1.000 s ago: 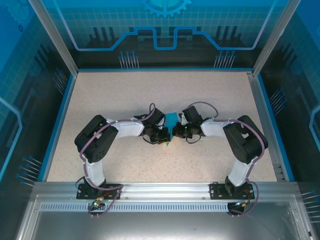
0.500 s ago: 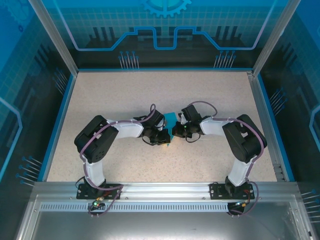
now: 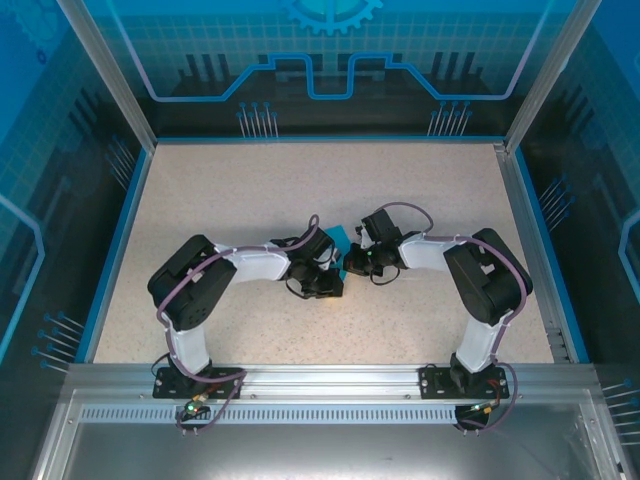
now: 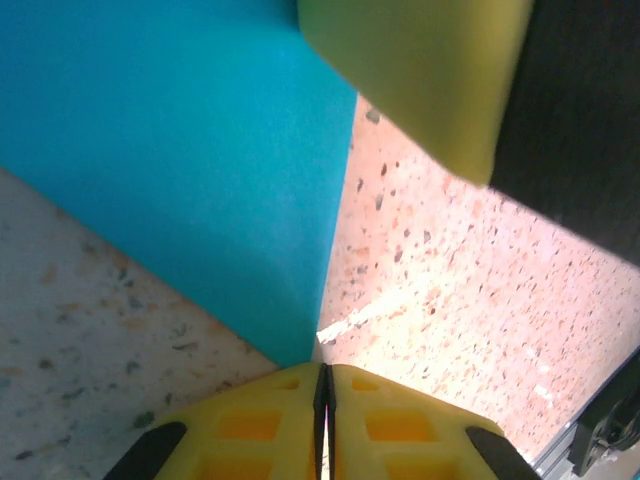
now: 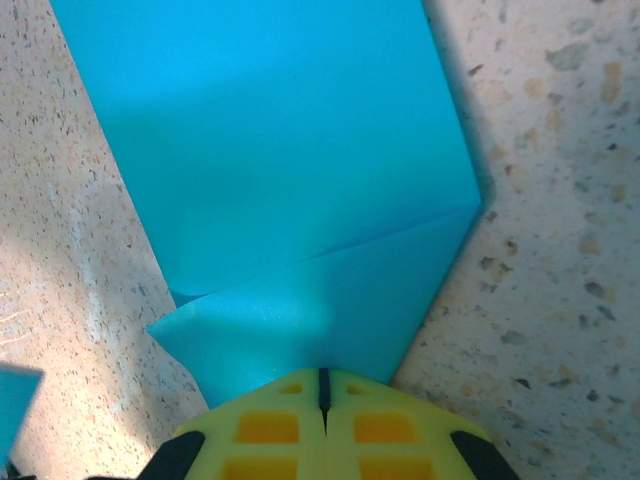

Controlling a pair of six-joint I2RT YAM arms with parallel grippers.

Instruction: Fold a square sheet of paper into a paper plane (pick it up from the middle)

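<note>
1. The folded turquoise sheet of paper (image 3: 339,238) is found near the middle of the table (image 3: 250,190).
2. The left hand (image 4: 322,385) is at one pointed corner of it.
3. The right hand (image 5: 322,388) is clamped on a folded flap.

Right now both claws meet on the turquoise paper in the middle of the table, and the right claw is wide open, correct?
No: the right claw is shut on the turquoise paper, its fingers pressed together in the right wrist view. The rest stands: it meets the left claw on the paper in the middle of the table.
</note>
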